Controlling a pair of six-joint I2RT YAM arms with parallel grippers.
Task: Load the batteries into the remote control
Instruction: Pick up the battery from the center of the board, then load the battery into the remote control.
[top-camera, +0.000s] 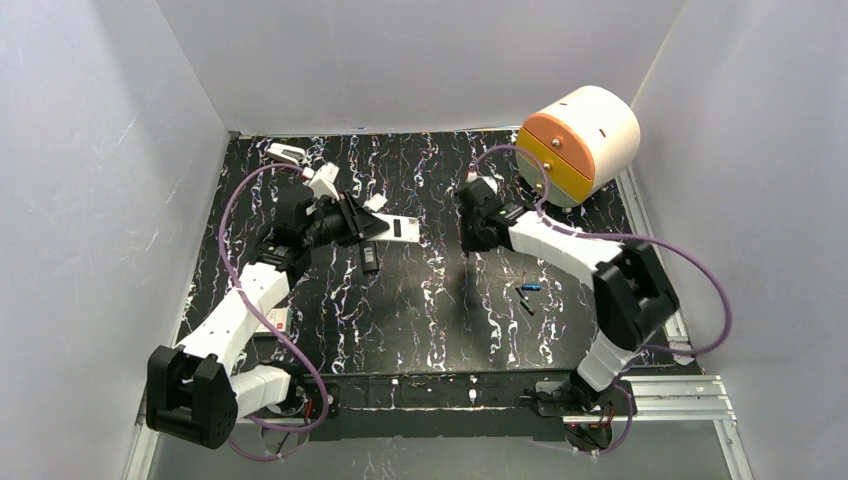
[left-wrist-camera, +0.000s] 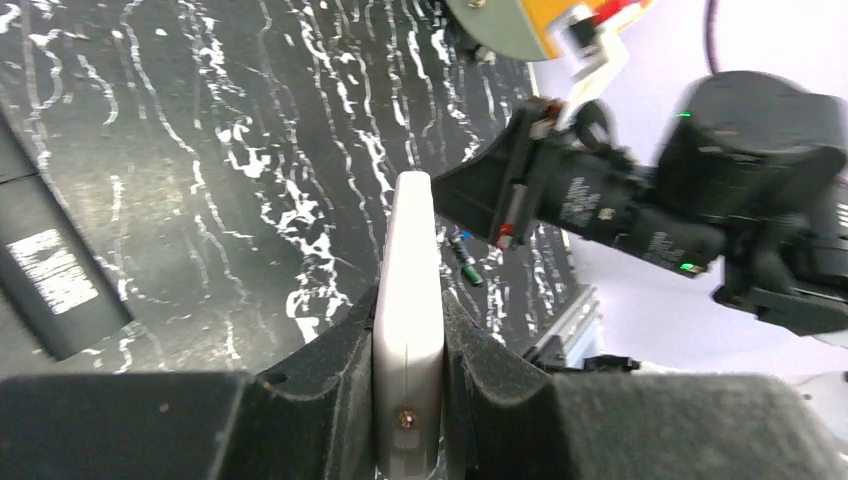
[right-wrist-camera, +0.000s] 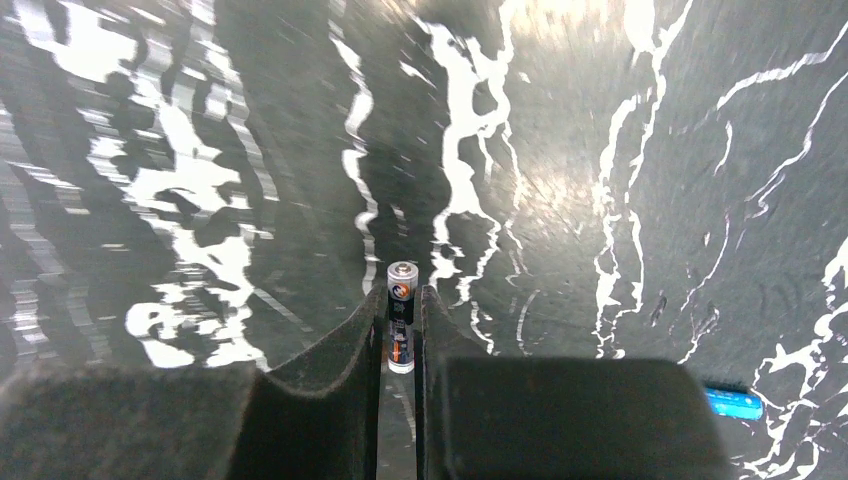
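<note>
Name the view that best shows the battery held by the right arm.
Right wrist: the battery sits close up, label visible, pinched by the right gripper. Top external shows only that gripper; left wrist shows it side-on, battery indiscernible.

One overhead, two wrist views.
The top camera looks down from above and behind the arm bases over the tabletop. The left wrist camera sits behind the left tool, facing along its remote toward the right arm, also seen overhead. The right wrist camera looks down past the right tool, very near the tabletop; the blue battery at its edge shows overhead too.
</note>
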